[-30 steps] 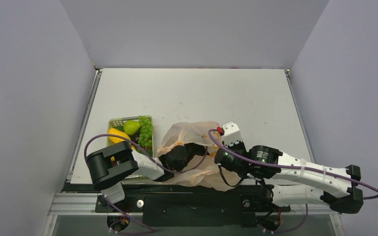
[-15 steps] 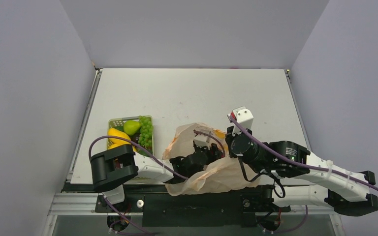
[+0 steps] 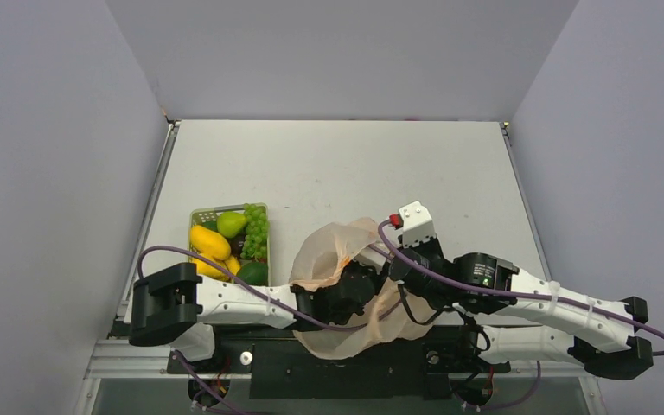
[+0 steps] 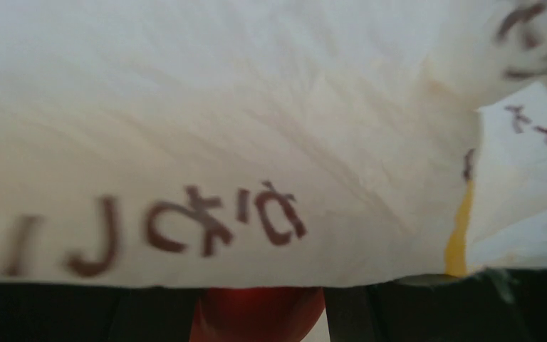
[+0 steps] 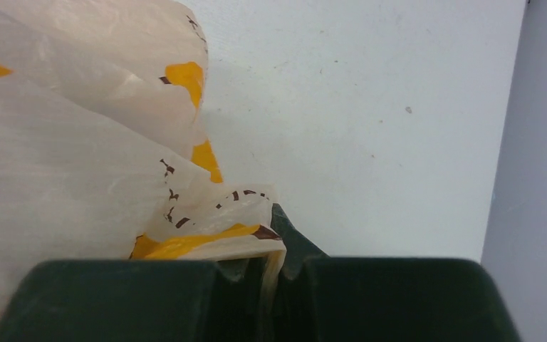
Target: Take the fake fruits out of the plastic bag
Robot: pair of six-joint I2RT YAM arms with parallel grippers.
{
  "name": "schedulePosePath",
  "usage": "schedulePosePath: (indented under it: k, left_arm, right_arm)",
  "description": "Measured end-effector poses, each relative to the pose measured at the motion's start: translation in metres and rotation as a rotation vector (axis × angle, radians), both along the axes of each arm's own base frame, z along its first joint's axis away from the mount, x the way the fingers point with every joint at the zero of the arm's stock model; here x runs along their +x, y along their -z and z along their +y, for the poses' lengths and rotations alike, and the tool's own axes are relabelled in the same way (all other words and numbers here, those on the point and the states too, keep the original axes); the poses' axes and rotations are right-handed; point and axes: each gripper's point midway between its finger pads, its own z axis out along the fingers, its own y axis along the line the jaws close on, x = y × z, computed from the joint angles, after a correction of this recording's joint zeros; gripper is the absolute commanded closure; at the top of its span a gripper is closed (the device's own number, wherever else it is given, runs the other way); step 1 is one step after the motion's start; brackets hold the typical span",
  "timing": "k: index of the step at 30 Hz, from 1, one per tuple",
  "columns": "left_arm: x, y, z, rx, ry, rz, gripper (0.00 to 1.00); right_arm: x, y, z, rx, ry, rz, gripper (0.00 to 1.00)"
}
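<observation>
Left gripper (image 3: 352, 285), apple (image 4: 256, 317), rightward under bag (image 3: 333, 249)

Pale film of the plastic bag (image 4: 256, 128), printed with dark characters, is filling the frame; beneath it a glossy red fruit (image 4: 258, 313) is sitting between the dark fingers (image 4: 149, 318) of the end effector (image 4: 260, 328).

Dark brown printed characters (image 4: 221, 221) run along the plastic bag (image 4: 256, 107) at 7 o'clock in the left wrist view. They appear reversed and blurred, so they cannot be read. Smaller brown marks at 2 o'clock are also illegible.
</observation>
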Motion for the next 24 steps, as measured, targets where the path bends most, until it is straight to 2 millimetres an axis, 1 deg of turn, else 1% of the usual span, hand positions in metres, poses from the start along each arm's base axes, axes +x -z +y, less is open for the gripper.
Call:
schedulePosePath:
  k: [2, 4, 6, 8, 10, 13, 14, 17, 20, 22, 24]
  left_arm:
    - [-0.005, -0.011, 0.002, 0.019, 0.036, 0.007, 1.00]
    - [-0.012, -0.026, -0.003, -0.005, 0.105, 0.038, 1.00]
    - [-0.022, -0.042, -0.009, -0.076, 0.184, 0.086, 1.00]
    - [-0.027, -0.055, -0.009, -0.166, 0.230, 0.141, 1.00]
    - [-0.024, -0.068, 0.003, -0.300, 0.234, 0.194, 1.00]
    - [-0.018, -0.081, 0.025, -0.529, 0.232, 0.268, 1.00]
    - [-0.017, -0.084, 0.028, -0.585, 0.241, 0.289, 1.00]
    - [-0.016, -0.100, 0.022, -0.745, 0.303, 0.362, 1.00]
    - [-0.030, -0.124, 0.013, -0.839, 0.412, 0.395, 1.00]
    - [-0.038, -0.135, 0.009, -0.840, 0.456, 0.387, 1.00]
    - [-0.047, -0.144, 0.004, -0.789, 0.479, 0.347, 1.00]
  right_arm:
    - [0.001, 0.002, -0.006, -0.014, 0.010, -0.015, 1.00]
    - [0.002, 0.003, -0.010, -0.029, 0.012, -0.023, 1.00]
    - [0.003, 0.002, -0.012, -0.038, 0.012, -0.033, 1.00]
    - [0.003, 0.000, -0.013, -0.037, 0.011, -0.041, 1.00]
    - [0.003, -0.002, -0.014, -0.031, 0.005, -0.048, 1.00]
    - [0.004, -0.006, -0.012, -0.010, -0.001, -0.056, 1.00]
    - [0.004, -0.006, -0.011, -0.001, -0.002, -0.058, 1.00]
    - [0.006, -0.007, -0.004, 0.029, -0.003, -0.067, 1.00]
    - [0.006, 0.001, 0.006, 0.040, -0.027, -0.053, 1.00]
    - [0.004, 0.005, 0.015, 0.051, -0.050, -0.037, 1.00]
    - [0.003, 0.010, 0.022, 0.065, -0.066, -0.027, 1.00]
